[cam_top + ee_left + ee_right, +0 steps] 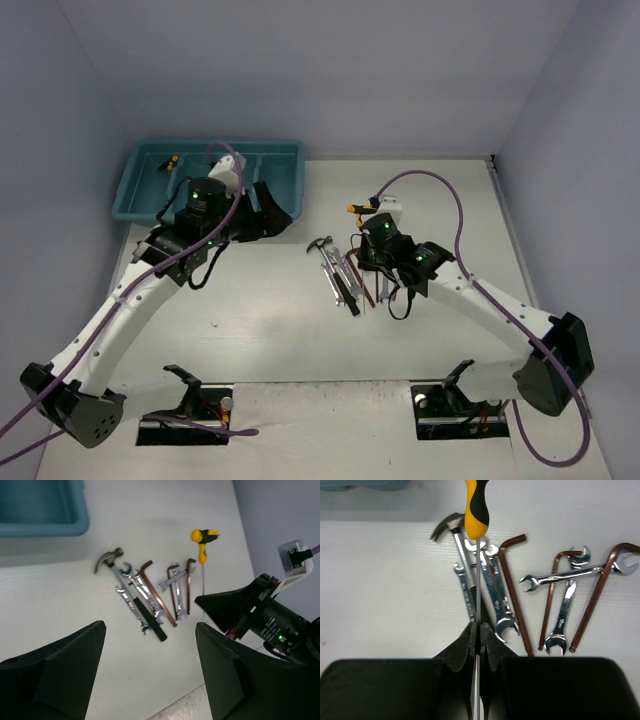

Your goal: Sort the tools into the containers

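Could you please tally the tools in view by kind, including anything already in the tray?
Hammer: 1
Silver wrenches: 5
Dark red L-shaped keys: 4
Yellow-and-black handled drivers: 2, one clamped in the right end effector, one in the teal tray
Total: 12

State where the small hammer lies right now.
In the top view the hammer lies near the table's middle, leftmost of the tool cluster, its handle among the wrenches.
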You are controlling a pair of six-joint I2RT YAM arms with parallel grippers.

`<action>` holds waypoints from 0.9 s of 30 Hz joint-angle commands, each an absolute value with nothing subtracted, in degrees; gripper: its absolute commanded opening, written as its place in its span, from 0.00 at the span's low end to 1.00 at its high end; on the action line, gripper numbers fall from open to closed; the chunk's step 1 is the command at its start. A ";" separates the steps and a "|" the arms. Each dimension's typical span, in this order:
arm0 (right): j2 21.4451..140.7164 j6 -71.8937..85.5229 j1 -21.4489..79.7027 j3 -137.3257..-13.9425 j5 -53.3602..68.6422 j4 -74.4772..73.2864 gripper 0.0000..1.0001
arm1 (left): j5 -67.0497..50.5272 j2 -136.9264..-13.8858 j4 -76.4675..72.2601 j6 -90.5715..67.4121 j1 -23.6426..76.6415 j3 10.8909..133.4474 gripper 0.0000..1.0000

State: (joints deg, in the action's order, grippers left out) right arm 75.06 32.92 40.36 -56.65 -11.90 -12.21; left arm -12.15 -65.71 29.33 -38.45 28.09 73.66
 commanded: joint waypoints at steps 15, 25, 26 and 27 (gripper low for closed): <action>63.02 29.31 44.28 -61.54 3.24 -2.14 0.00 | -5.77 -71.69 -2.29 -44.42 41.30 70.43 0.63; 63.43 29.71 44.62 -62.11 4.57 -0.79 0.00 | -5.89 -74.63 -4.37 -43.77 43.15 69.46 0.57; 63.46 29.71 44.59 -62.20 4.74 -0.73 0.00 | -5.89 -74.88 -4.39 -43.89 43.15 69.43 0.56; 63.55 29.62 44.56 -62.32 4.88 -0.66 0.00 | -6.07 -75.29 -4.44 -43.99 43.20 69.48 0.55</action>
State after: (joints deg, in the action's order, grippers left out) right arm 63.94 29.71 44.15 -59.17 3.45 -6.21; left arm -6.32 -74.63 0.75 -43.75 42.77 68.78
